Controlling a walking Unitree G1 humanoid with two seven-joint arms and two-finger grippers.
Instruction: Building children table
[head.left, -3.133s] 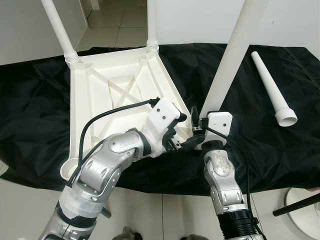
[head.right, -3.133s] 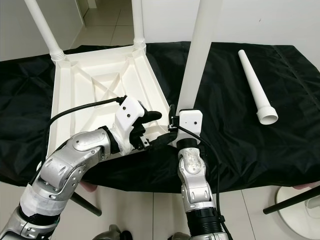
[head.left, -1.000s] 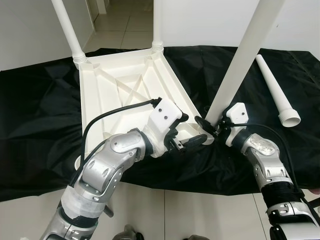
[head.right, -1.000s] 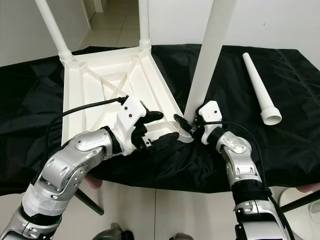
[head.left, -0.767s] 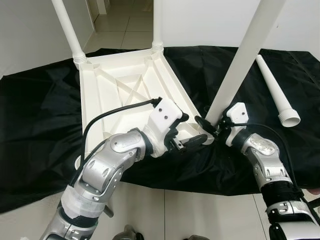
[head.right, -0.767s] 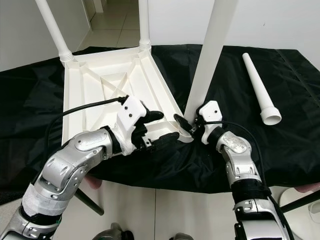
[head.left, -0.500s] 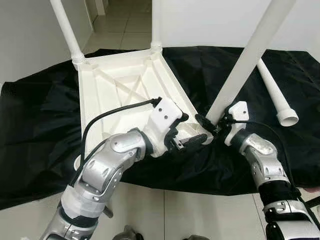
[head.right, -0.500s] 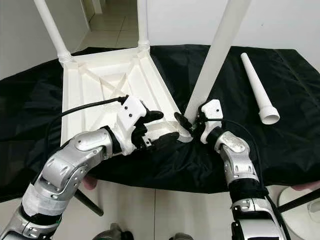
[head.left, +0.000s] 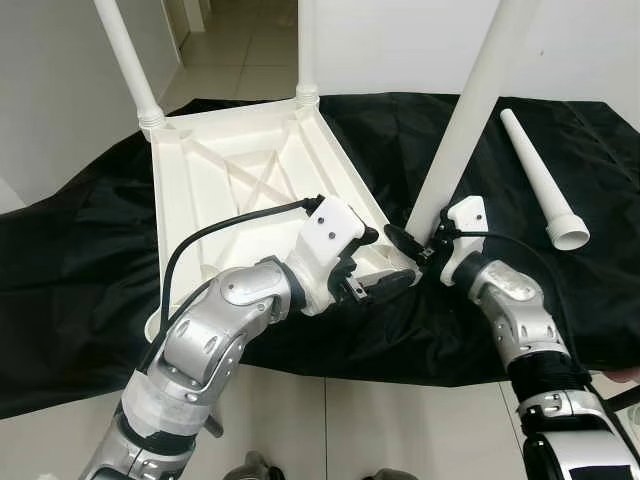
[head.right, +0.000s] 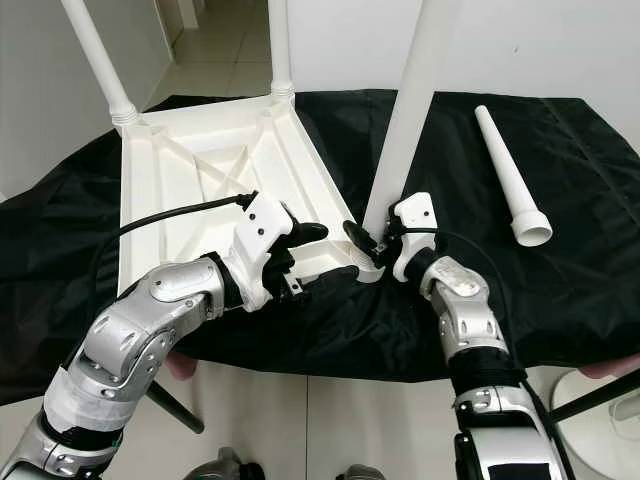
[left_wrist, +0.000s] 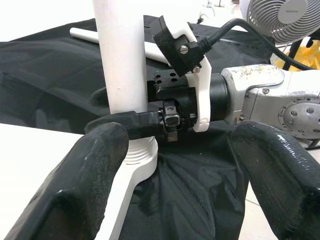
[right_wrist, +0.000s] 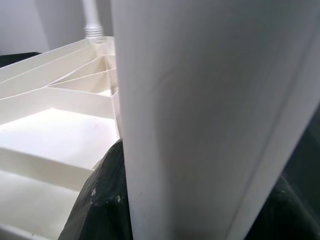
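You have the upturned tabletop (head.left: 240, 170) lying underside-up on the black cloth (head.left: 80, 260) that covers the worktop. Two legs already stand in the far corner sockets: the far-left leg (head.left: 125, 55) and the far-right leg (head.left: 307, 45). A third leg (head.left: 470, 110) now stands nearly upright in the near-right corner socket (head.right: 370, 268), its ribbed foot seated at the corner.

Your right tool (head.left: 412, 243) is clamped on that third leg just above the socket; in the right wrist view the white shaft sits squarely between the dark fingers (right_wrist: 102, 200). Your left tool (head.left: 375, 283) hovers above the same corner, its fingers spread; it is released rather than squeezing anything, as the left wrist view shows with a wide gap between its pads (left_wrist: 80, 185).

The fourth leg (head.left: 537, 180) lies loose on the cloth, well apart from the tabletop on your right, wide end toward you. The near-left corner (head.left: 160, 322) has no leg.

By my judgement you are a little past halfway: whether the third leg is fully tightened cannot be told, so expect more turning. Then fetch the loose leg, fit it at the near-left corner, and turn the table upright.
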